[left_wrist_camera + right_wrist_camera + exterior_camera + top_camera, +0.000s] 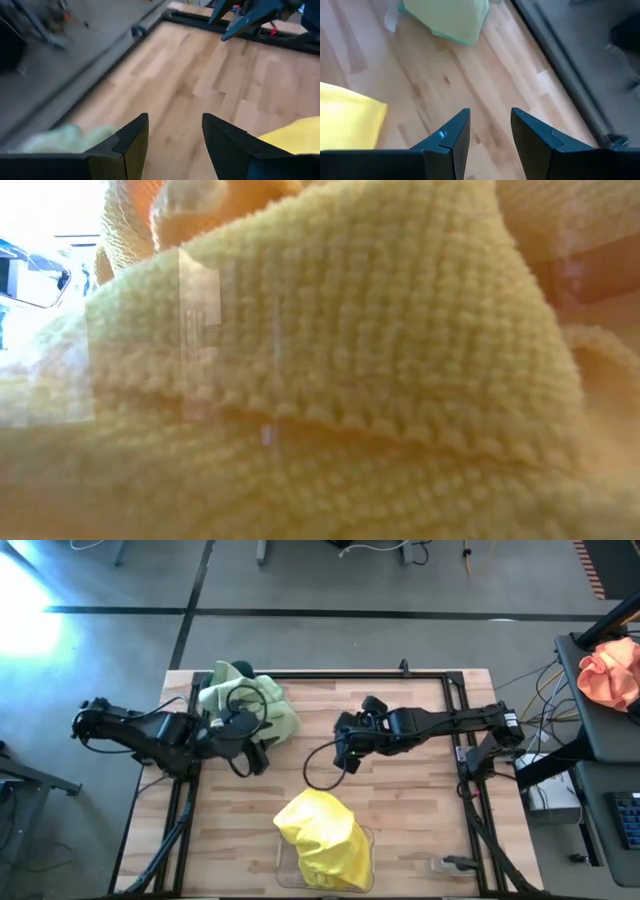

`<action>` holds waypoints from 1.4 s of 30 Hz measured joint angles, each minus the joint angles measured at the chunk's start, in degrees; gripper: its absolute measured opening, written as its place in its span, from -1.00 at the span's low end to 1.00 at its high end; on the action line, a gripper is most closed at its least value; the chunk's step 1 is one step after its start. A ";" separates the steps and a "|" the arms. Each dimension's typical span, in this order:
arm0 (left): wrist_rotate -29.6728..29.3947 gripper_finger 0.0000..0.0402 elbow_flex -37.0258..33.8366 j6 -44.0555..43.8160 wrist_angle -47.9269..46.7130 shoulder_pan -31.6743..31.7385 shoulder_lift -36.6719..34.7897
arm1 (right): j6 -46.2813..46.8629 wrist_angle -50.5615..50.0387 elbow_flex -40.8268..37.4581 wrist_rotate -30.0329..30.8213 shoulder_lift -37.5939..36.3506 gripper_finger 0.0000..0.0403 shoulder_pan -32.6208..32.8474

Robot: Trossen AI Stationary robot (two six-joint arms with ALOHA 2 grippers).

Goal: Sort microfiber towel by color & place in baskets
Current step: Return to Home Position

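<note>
Beside the green towels (pixel 272 708), we log left jaws open, empty; right jaws likewise, well apart from yellow towels (pixel 322 835).

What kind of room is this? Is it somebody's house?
Probably a robot lab or workshop, not a house. Two dark robot arms, left gripper and right gripper open, hang over a framed wooden table, and cables trail across a bare grey floor.
</note>
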 joint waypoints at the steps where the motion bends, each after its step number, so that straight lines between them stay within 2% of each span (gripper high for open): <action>1: -1.67 -0.15 1.31 1.53 -1.04 -0.96 0.26 | -0.95 -0.03 0.00 1.50 -0.16 -0.32 0.58; 4: -3.01 -0.15 5.81 4.37 -3.65 -3.51 0.74 | -3.68 0.06 0.00 5.60 -0.58 -0.32 2.42; 9: -3.83 -0.15 11.13 5.49 -7.09 -8.51 0.11 | -6.19 0.06 0.00 8.40 -1.03 -0.32 5.24; 14: -11.98 -0.15 12.79 4.90 -10.61 -16.16 -1.46 | -6.43 0.00 -0.05 8.85 -1.62 -0.32 7.21; 20: -22.32 -0.15 11.79 -6.53 -21.24 -26.09 -4.35 | -6.35 0.14 -1.90 8.89 -4.26 -0.32 7.94; 23: -25.57 -0.15 9.99 -10.03 -22.69 -30.71 -5.79 | -5.77 2.59 -4.75 9.05 -7.07 -0.32 7.92; 26: -26.50 -0.15 8.28 -11.48 -22.63 -33.99 -7.15 | -5.91 7.84 -9.51 9.05 -10.78 -0.32 7.92; 31: -26.46 -0.15 4.26 -13.63 -22.46 -37.20 -8.54 | -6.36 23.03 -21.99 8.12 -19.50 -0.32 8.48; 37: -26.49 -0.16 -0.95 -18.56 -22.04 -38.44 -10.12 | -6.95 42.94 -37.80 3.86 -29.40 -0.32 9.96; 42: -28.07 -0.19 -5.17 -23.35 -21.94 -38.43 -11.94 | -6.80 50.96 -47.31 3.72 -35.77 -0.32 10.59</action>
